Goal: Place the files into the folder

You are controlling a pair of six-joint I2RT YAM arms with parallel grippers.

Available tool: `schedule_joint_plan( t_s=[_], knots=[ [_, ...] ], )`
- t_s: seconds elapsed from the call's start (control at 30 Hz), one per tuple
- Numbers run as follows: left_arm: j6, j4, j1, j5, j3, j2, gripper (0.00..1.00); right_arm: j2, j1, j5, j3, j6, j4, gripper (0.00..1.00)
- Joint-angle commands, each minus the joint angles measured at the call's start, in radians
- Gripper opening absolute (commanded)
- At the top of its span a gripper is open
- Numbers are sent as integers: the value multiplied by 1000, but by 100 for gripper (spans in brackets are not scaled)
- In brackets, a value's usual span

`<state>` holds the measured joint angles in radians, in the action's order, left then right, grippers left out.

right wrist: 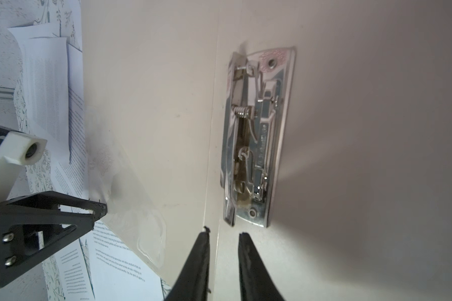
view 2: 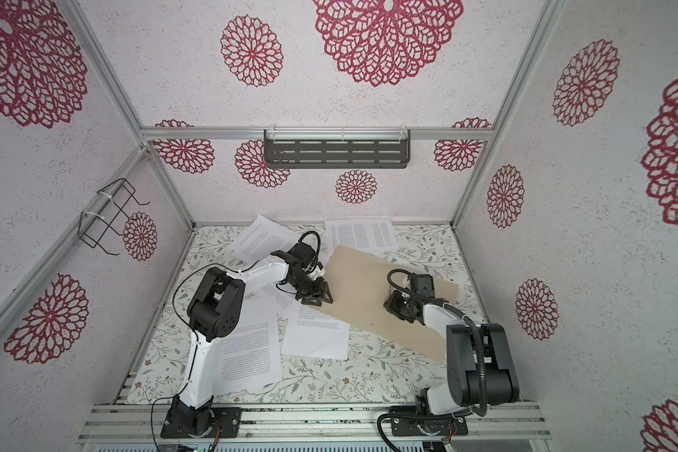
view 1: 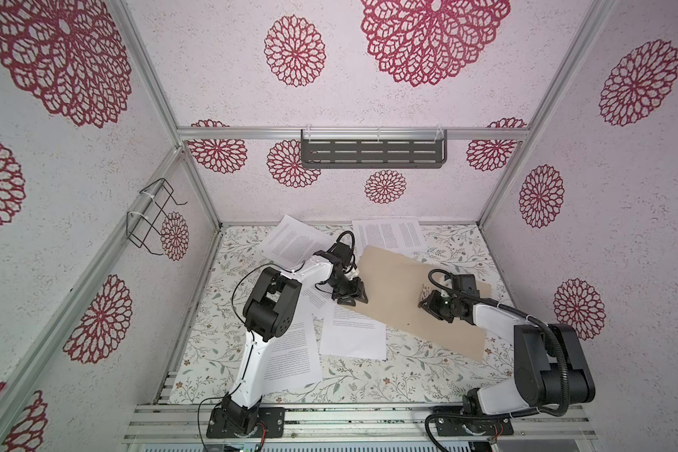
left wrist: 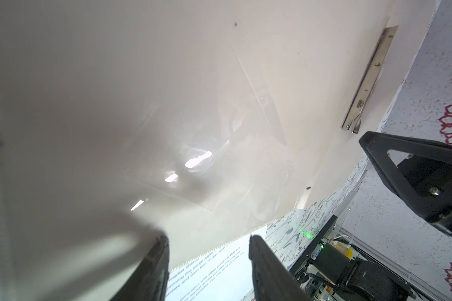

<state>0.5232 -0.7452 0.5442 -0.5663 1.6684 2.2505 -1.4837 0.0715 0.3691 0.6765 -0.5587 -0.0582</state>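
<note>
Slightly parted right tool (right wrist: pixel 224 232) sits beside clip (right wrist: pixel 256 135) on folder (right wrist: pixel 154 104).

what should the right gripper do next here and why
Probably ease the right gripper forward onto the end of the metal clip just ahead of its tips, to lift it. The folder lies open, the clip holds no sheet, and the files lie loose around it.

Lab-style robot booth: aluminium frame (view 1: pixel 251 133), flower-papered wall panels (view 1: pixel 212 78), left arm (view 1: pixel 251 364) and right arm (view 1: pixel 497 321) bolted to base rails (view 1: pixel 368 422), floral-covered worktop (view 1: pixel 368 379).
</note>
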Motion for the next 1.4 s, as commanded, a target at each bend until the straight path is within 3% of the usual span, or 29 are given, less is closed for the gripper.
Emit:
schedule_joint_plan(
  t_s=[0.0,0.43,0.87,1.37],
  knots=[
    [-15,-20,-4,39,-41,13,53,-20,-10,16,2,13,49,23],
    [-9,-4,-5,36,-61,15,52,-86,-24,37,15,13,96,16],
    [38,-1,-25,68,-64,30,48,-92,-35,48,-29,9,116,0],
    [63,4,-110,104,-147,25,46,-88,-73,-29,-103,-60,134,0]
  ],
)
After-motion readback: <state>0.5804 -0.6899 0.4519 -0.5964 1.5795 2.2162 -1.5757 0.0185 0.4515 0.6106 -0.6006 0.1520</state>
